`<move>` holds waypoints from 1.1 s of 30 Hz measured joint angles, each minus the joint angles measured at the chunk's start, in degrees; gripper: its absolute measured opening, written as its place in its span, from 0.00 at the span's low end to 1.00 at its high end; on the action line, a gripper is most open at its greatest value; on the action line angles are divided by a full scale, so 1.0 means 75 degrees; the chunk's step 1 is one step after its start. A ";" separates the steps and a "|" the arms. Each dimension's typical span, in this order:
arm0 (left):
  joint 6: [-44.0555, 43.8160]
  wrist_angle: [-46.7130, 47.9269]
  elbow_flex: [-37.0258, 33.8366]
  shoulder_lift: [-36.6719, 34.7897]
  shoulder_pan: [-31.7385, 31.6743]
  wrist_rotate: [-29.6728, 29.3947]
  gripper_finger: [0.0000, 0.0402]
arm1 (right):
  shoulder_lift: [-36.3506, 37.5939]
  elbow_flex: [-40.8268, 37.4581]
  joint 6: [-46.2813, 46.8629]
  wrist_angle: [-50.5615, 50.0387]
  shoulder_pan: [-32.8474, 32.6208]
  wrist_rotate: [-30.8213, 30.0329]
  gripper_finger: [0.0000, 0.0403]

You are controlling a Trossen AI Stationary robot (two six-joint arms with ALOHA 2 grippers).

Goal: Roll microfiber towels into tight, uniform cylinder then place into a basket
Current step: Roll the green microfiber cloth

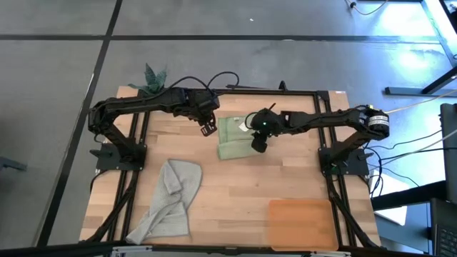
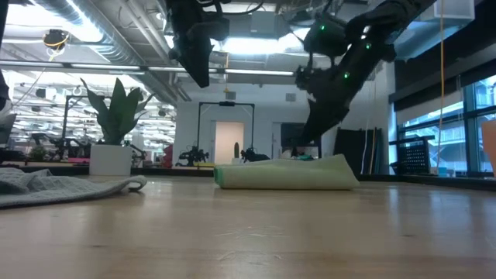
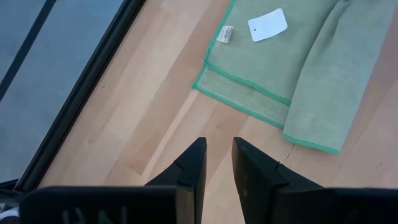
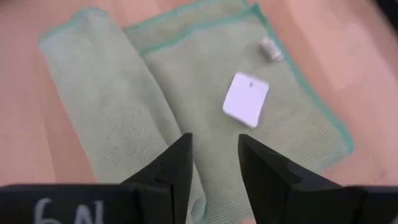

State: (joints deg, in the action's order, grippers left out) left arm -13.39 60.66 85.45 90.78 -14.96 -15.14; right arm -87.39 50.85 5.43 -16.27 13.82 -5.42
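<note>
step: rolling green towel [image 1: 234,139], part-folded | right claw [image 4: 214,163] over it, slightly parted, empty | left claw [image 3: 219,163] nearby, narrowly parted (idle) | next: pinch folded edge, continue

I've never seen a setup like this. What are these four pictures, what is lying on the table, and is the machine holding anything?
Two robot arms work at a wooden table. One camera looks straight down, one looks level across the tabletop, and one rides on each wrist. The left gripper hangs above the table beside the partly folded green towel; the right gripper is low over that towel. Both stand slightly open, holding nothing. A crumpled grey towel and the orange-brown basket lie nearer the front; a potted plant stands at a far corner.
</note>
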 joint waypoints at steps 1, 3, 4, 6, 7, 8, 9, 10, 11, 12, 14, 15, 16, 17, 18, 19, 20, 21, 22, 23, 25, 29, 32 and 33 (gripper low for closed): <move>0.0001 -0.0003 0.0000 0.0000 0.0000 0.0000 0.17 | 0.0076 0.0000 -0.0112 0.0016 -0.0003 -0.0013 0.32; 0.0003 0.0000 0.0000 0.0000 0.0000 -0.0003 0.17 | 0.0245 0.0000 -0.0403 -0.0002 -0.0055 -0.0019 0.32; 0.0000 -0.0003 0.0000 0.0000 0.0000 -0.0001 0.17 | 0.0308 0.0000 -0.0567 0.0013 -0.0118 -0.0030 0.32; 0.0003 0.0023 0.0000 0.0000 0.0000 -0.0003 0.17 | 0.0409 0.0000 -0.0806 -0.0001 -0.0294 -0.0038 0.32; 0.0001 0.0044 0.0000 0.0000 0.0000 -0.0003 0.17 | 0.0455 0.0000 -0.0932 -0.0014 -0.0392 -0.0025 0.32; 0.0000 0.0052 0.0000 0.0000 0.0000 -0.0003 0.17 | 0.0501 0.0000 -0.1001 -0.0070 -0.0493 -0.0017 0.32; 0.0003 0.0053 0.0000 0.0000 0.0000 -0.0003 0.17 | 0.0542 0.0000 -0.1097 -0.0140 -0.0591 -0.0013 0.32; 0.0003 0.0061 0.0000 0.0000 0.0000 -0.0003 0.17 | 0.0575 0.0001 -0.1180 -0.0190 -0.0678 -0.0012 0.32; 0.0003 0.0077 0.0000 0.0000 0.0000 -0.0003 0.17 | 0.0606 0.0003 -0.1232 -0.0319 -0.0758 -0.0016 0.32; 0.0003 0.0108 0.0000 0.0000 0.0000 -0.0003 0.17 | 0.0623 0.0003 -0.1289 -0.0430 -0.0836 -0.0016 0.32; 0.0003 0.0193 0.0000 0.0000 0.0000 -0.0003 0.17 | 0.0629 0.0003 -0.1339 -0.0567 -0.0961 -0.0013 0.32; 0.0003 0.0241 0.0000 0.0000 0.0000 -0.0003 0.17 | 0.0629 0.0003 -0.1363 -0.0690 -0.1026 -0.0013 0.32; 0.0003 0.0262 0.0000 0.0000 0.0000 -0.0003 0.17 | 0.0631 0.0003 -0.1382 -0.0815 -0.1100 0.0005 0.32; 0.0003 0.0262 0.0000 0.0000 0.0000 -0.0003 0.17 | 0.0629 0.0003 -0.1403 -0.0924 -0.1169 0.0052 0.32; 0.0003 0.0262 0.0000 0.0000 0.0000 -0.0003 0.17 | 0.0629 0.0003 -0.1426 -0.1021 -0.1239 0.0090 0.32; 0.0003 0.0259 0.0000 0.0000 0.0000 -0.0003 0.17 | 0.0631 0.0003 -0.1458 -0.1096 -0.1299 0.0094 0.32; 0.0003 0.0259 0.0000 0.0000 0.0000 -0.0003 0.17 | 0.0631 0.0003 -0.1536 -0.1158 -0.1371 0.0100 0.32; 0.0003 0.0259 0.0000 0.0000 0.0000 -0.0003 0.17 | 0.0629 0.0003 -0.1575 -0.1178 -0.1434 0.0120 0.32; 0.0003 0.0259 0.0000 0.0000 0.0000 -0.0003 0.17 | 0.0631 0.0003 -0.1594 -0.1180 -0.1488 0.0129 0.32; 0.0003 0.0257 0.0000 0.0000 0.0000 -0.0003 0.17 | 0.0625 0.0003 -0.1591 -0.1177 -0.1540 0.0129 0.32; 0.0003 0.0258 0.0000 0.0000 0.0000 -0.0003 0.17 | 0.0564 0.0003 -0.1591 -0.1174 -0.1624 0.0129 0.32; 0.0001 0.0254 0.0000 0.0000 0.0000 -0.0003 0.17 | 0.0348 -0.0217 -0.1774 -0.0982 -0.1754 0.0131 0.32; 0.0000 0.0248 0.0000 0.0000 0.0000 -0.0003 0.17 | 0.0161 -0.0365 -0.2155 -0.0953 -0.1786 0.0129 0.32; 0.0000 0.0245 0.0000 0.0000 0.0000 -0.0003 0.17 | 0.0090 -0.0370 -0.2204 -0.0932 -0.1786 0.0129 0.32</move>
State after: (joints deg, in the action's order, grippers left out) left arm -13.39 62.50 85.45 90.78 -14.96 -15.16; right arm -86.71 48.07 -11.10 -23.26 0.43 -4.45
